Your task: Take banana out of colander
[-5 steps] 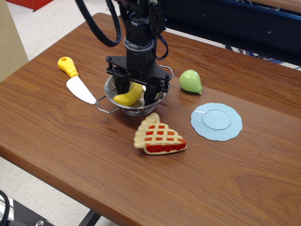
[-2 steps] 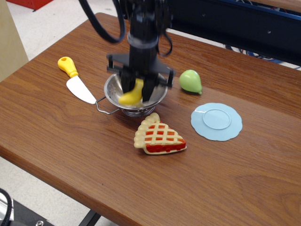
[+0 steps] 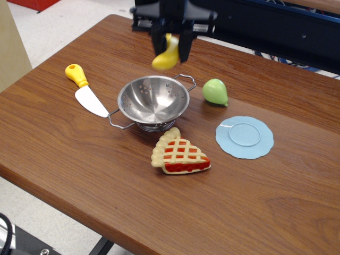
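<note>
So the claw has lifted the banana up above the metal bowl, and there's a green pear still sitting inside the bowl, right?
Not quite. The gripper does hold the banana up above the colander, but the colander is empty. The green pear sits on the table beside it, to the right in the only camera view, not inside it.

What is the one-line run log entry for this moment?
gripper: shut on banana | banana: in the air above colander | colander: empty, upright on table | phase: lift-out, not yet placed
</note>
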